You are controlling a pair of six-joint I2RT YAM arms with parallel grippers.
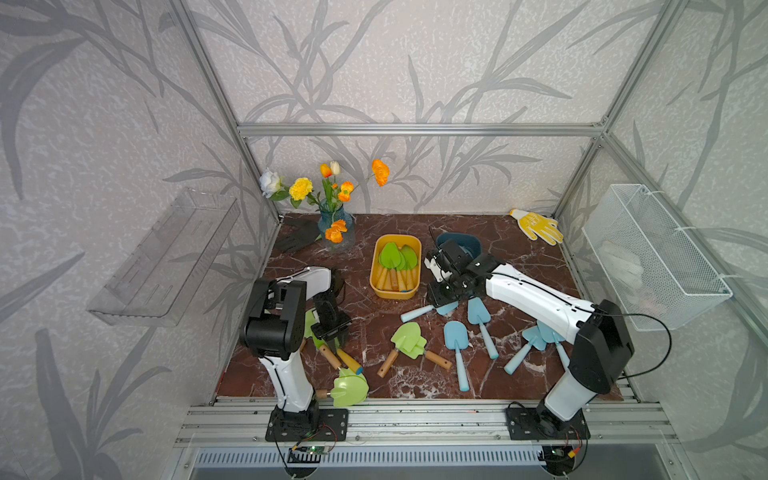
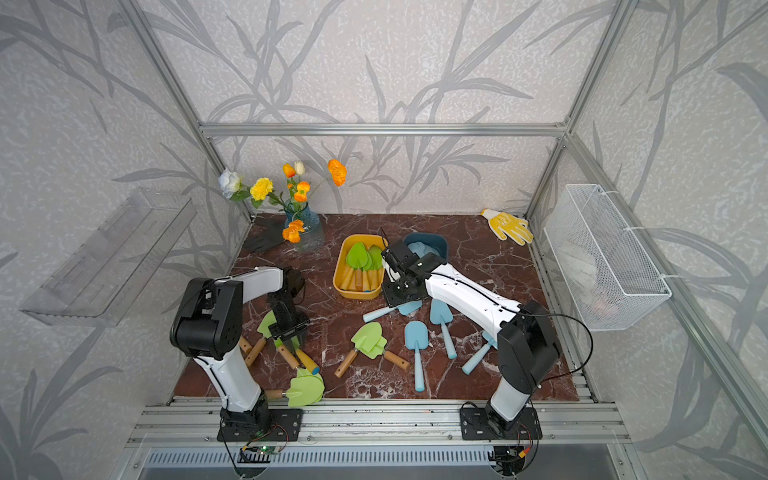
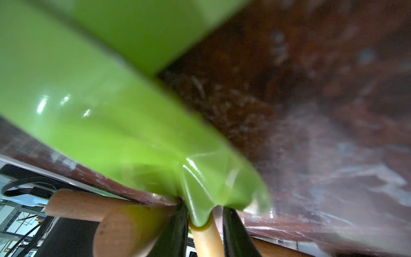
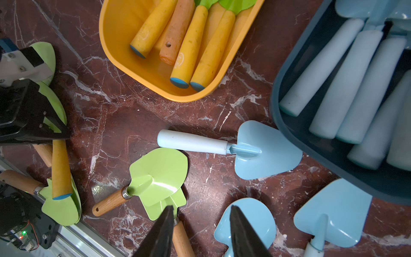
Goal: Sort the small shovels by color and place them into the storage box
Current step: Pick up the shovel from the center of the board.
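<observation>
My left gripper [image 3: 204,208] [image 1: 332,332] is at the front left, closing on the neck of a green shovel [image 3: 100,111] where the blade meets its tan handle [image 4: 60,169]. This shovel lies low among other green shovels. My right gripper [image 4: 201,207] [image 1: 436,297] hangs open above the table middle, holding nothing. Below it lie two overlapping green shovels [image 4: 155,175] [image 1: 409,343] and several blue shovels [image 4: 266,151] [image 1: 455,336]. The yellow box [image 1: 375,270] [image 4: 111,33] holds green shovels. The dark blue box [image 2: 428,239] [image 4: 355,175] holds blue ones.
Overlapping green shovels with wooden handles lie at the front edge by the left arm's base. A vase of flowers [image 1: 332,220] and a dark glove [image 1: 299,237] are at the back left. A yellow glove [image 1: 538,226] lies back right.
</observation>
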